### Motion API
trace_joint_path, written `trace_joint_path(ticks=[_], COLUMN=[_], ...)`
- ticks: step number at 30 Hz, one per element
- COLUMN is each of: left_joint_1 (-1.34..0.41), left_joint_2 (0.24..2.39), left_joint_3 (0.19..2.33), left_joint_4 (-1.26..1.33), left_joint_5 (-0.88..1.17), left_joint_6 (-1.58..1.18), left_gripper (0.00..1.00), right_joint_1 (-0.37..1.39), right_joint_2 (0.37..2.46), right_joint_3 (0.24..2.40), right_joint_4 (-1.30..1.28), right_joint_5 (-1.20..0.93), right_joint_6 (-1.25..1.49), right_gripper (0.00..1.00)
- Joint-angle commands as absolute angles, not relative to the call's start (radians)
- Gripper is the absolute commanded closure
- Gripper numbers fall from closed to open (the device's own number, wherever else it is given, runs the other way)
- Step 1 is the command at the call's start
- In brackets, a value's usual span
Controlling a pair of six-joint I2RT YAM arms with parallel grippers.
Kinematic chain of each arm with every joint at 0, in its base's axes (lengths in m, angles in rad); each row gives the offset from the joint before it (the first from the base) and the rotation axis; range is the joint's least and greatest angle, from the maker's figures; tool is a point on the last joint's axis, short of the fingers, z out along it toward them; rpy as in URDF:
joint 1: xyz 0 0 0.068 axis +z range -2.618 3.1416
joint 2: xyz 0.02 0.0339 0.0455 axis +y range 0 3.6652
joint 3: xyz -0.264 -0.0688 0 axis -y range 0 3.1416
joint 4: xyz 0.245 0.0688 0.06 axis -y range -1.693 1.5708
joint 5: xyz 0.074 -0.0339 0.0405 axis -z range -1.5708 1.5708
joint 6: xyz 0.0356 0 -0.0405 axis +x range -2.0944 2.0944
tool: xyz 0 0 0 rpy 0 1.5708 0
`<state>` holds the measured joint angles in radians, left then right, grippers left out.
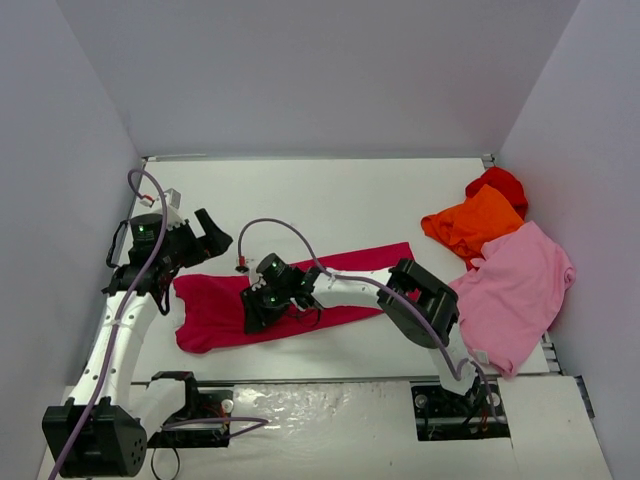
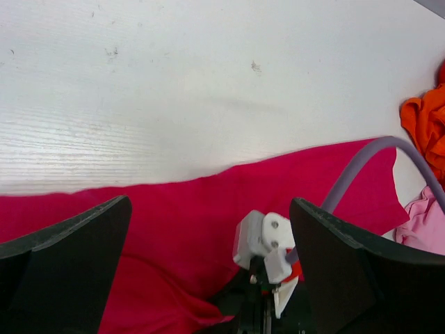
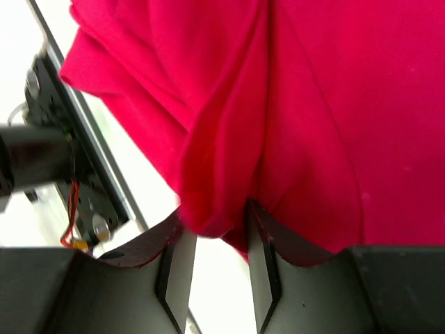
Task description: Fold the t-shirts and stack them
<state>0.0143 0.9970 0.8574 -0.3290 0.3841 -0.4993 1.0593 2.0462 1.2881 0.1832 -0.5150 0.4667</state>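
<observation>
**A crimson shirt [image 1: 212, 308] was laid out across the worktop [image 1: 330, 195], with both sets of jaws placed over it.**

The shirt was spread in a long, creased band from left to right across the middle of the worktop. The right jaws were lowered at its near edge, left of centre. They were parted only a little, and a fold of the crimson cloth was seen between their tips; whether it was gripped could not be told. The left jaws were spread wide over the shirt's left end, with nothing held between them. A pink shirt [image 1: 515, 290], an orange shirt [image 1: 470, 225] and a red shirt [image 1: 502, 185] were heaped together at the right side of the worktop.
</observation>
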Motion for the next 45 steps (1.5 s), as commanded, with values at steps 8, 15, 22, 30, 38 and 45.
trace_joint_path(ticks=[8,15,22,30,38,45], left_joint_1=[0.011,0.012,-0.025,-0.03,-0.031,-0.029], left_joint_2=[0.997,1.006,1.053,1.038,0.922,0.846], left_joint_3=[0.944,0.969,0.984,0.933,0.875,0.802], left_joint_4=[-0.307,-0.341,-0.479,-0.56,-0.667,-0.681], left_joint_5=[0.364,0.369,0.459,0.559,0.562,0.609], left_joint_6=[-0.463,-0.463,-0.525,-0.626,-0.649,-0.667], left_gripper=[0.03,0.03,0.03,0.03,0.03,0.03], right_joint_1=[1.096,1.084,0.925,0.791,0.782,0.718], right_joint_2=[1.847,1.705,1.639,1.855,2.033,2.126], right_joint_3=[1.206,1.162,1.156,1.325,1.408,1.447], right_joint_4=[0.147,0.109,0.104,0.011,-0.05,-0.088], right_joint_5=[-0.416,-0.265,-0.144,-0.151,-0.148,-0.063], right_joint_6=[0.439,0.43,0.443,0.398,0.388,0.39], right_gripper=[0.64,0.39,0.61,1.0,1.0,1.0])
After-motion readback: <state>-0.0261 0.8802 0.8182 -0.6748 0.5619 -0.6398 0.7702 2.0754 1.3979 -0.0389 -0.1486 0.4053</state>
